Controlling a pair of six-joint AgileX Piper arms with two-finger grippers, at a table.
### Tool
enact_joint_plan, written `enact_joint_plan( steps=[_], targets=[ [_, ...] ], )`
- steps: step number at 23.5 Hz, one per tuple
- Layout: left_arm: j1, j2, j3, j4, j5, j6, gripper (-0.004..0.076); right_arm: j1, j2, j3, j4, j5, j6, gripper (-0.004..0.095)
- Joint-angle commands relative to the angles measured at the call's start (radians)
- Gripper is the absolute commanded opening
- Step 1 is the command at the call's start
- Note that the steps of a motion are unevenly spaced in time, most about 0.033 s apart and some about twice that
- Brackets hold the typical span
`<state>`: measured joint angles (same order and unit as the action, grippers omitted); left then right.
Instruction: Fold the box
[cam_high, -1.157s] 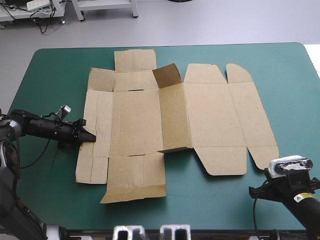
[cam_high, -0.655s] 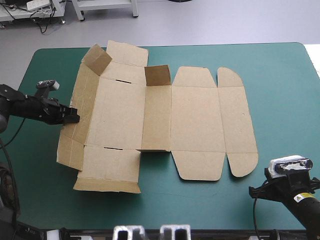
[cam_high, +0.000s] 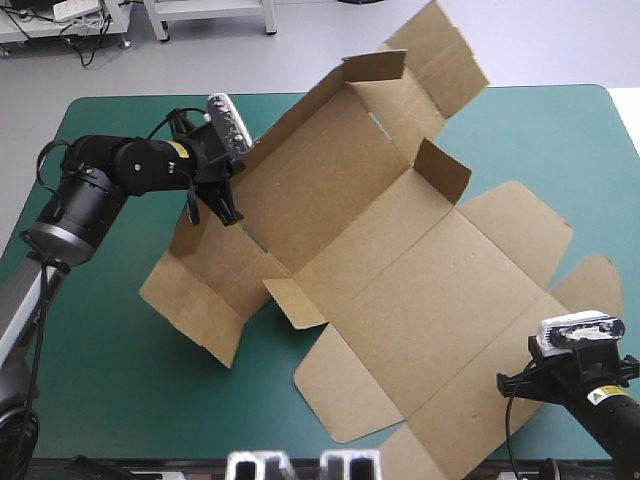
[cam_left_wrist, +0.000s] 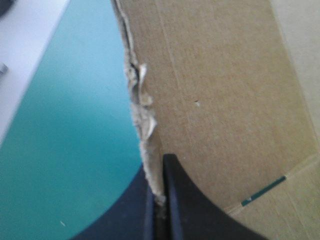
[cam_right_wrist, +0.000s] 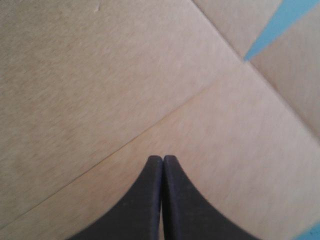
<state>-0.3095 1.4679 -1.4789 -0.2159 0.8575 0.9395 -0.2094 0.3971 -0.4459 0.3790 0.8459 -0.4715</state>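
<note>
Board of the creased, ragged-edged brown box is clamped by the left fingers above the desk, right fingers clenched empty.

Bright, even light; soft shadows

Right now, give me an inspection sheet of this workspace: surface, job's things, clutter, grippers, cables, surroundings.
surface: teal-green cover, showing around the box.
job's things: box, an unfolded brown sheet; far-left part lifted and tilted, near-right part lying on the cover; edge frayed beside the left gripper.
clutter: nothing seen.
grippers: left gripper shut on the box's edge; right gripper shut, above the board.
cables: black ones on both arms, more by the rack at top left.
surroundings: grey floor and a white rack beyond the table.
</note>
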Motion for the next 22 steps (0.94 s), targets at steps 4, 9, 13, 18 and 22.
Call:
enact_joint_plan(
  steps=[4,9,13,18,22],
  targets=[
    [-0.142,-0.038,-0.038,0.135,-0.372,0.073,-0.0010,-0.005,0.009,-0.032,0.024,-0.045,-0.003,-0.0023],
    [-0.240,-0.040,-0.038,0.304,-0.430,0.073,-0.0010,-0.005,0.009,-0.039,0.003,-0.042,-0.012,-0.0023],
    [-0.429,-0.040,0.004,0.677,-0.431,-0.129,-0.0010,-0.005,0.009,-0.209,-0.089,0.067,0.022,-0.0020],
    [-0.517,-0.073,0.208,1.208,-0.425,-0.658,-0.0010,-0.005,0.046,-0.492,-0.078,0.206,0.056,-0.0020],
    [-0.547,-0.101,0.361,1.553,-0.425,-0.990,-0.0010,-0.005,0.179,-0.688,-0.015,0.254,0.094,-0.0021]
  ],
)
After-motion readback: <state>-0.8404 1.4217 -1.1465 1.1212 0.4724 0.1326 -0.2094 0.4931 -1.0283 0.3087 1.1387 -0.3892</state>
